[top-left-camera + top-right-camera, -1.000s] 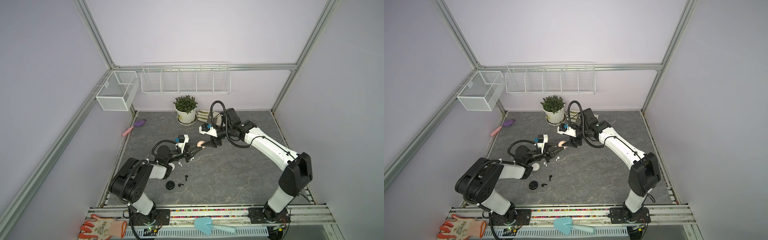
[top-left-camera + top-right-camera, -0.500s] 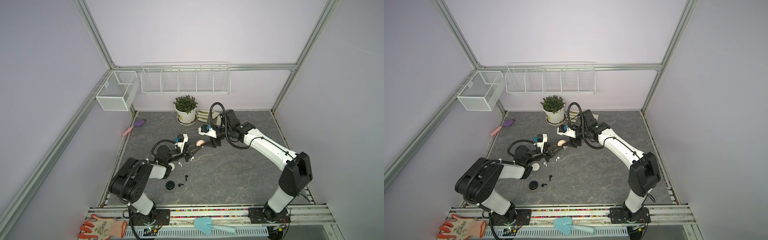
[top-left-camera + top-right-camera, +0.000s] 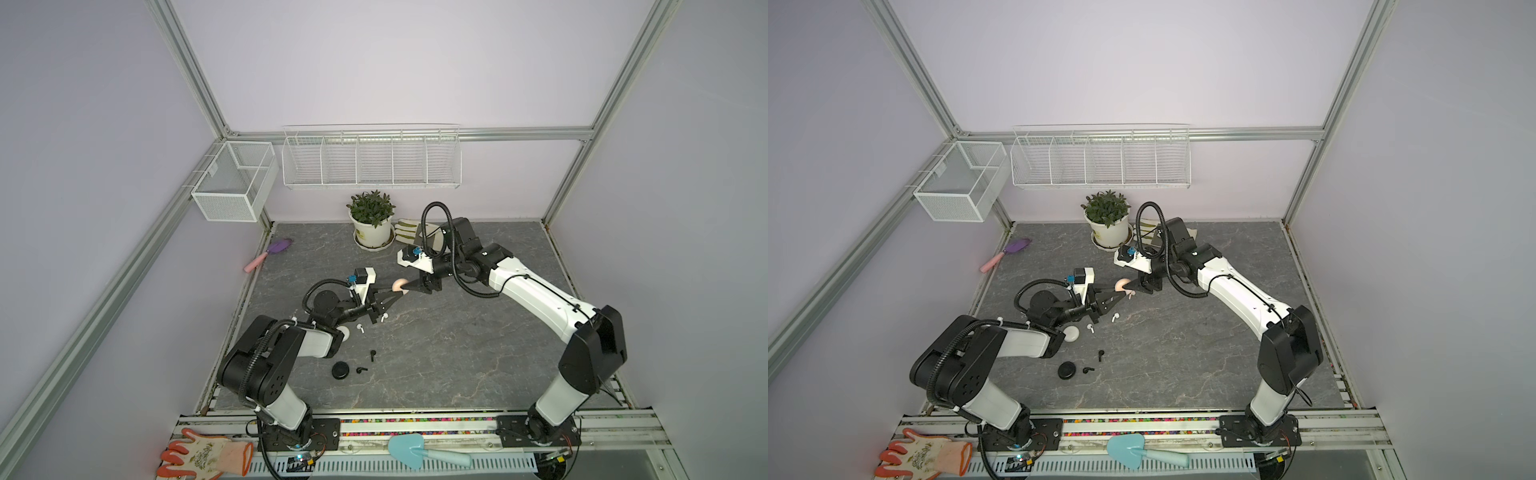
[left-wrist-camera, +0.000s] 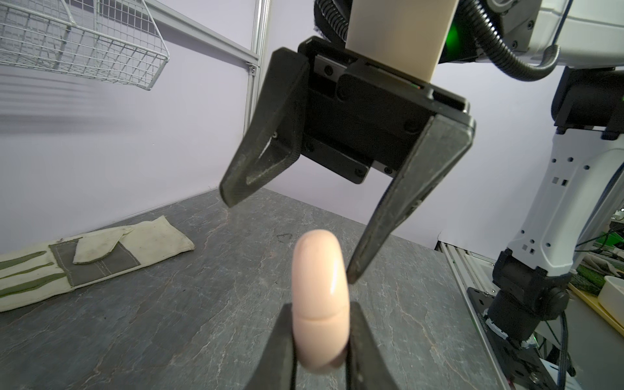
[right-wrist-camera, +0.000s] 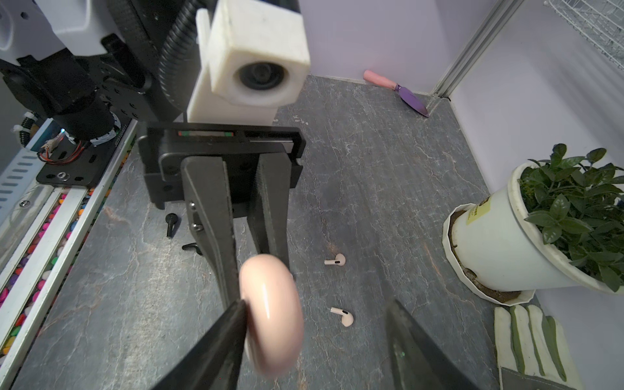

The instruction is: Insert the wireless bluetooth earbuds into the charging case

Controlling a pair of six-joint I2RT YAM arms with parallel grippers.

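Earbuds plainly seen on the desk (image 3: pixel 457 353) number four in both top views: two white earbuds (image 3: pixel 360 328) (image 3: pixel 383 317) and two black earbuds (image 3: pixel 372 354) (image 3: pixel 362 369). Round cases number three: a pink case (image 3: pixel 398 284), a black case (image 3: pixel 340 370) and a white case (image 3: pixel 343 332) half hidden beneath the left arm (image 3: pixel 291 345).

The left jaws are clenched on the pink case, which stands on edge between their tips, clear of the desk, its lid seam showing in the left wrist view. The right jaws are released and spread wide. One tip sits at the rim of the pink case, touching it as far as the wrist views show, and its partner is well apart from it.

The white earbuds lie just beside the left jaws, on the side toward the front rail (image 3: pixel 415 419). The black earbuds lie nearer that rail, close to the black case and well apart from both pairs of jaws. The right wrist view shows two pale earbuds (image 5: pixel 336 260) (image 5: pixel 342 315) on the desk, on the potted plant's (image 5: pixel 506 243) side of the left jaws. One shows between the spread right jaws, on the desk beneath them. These are not the white pair.
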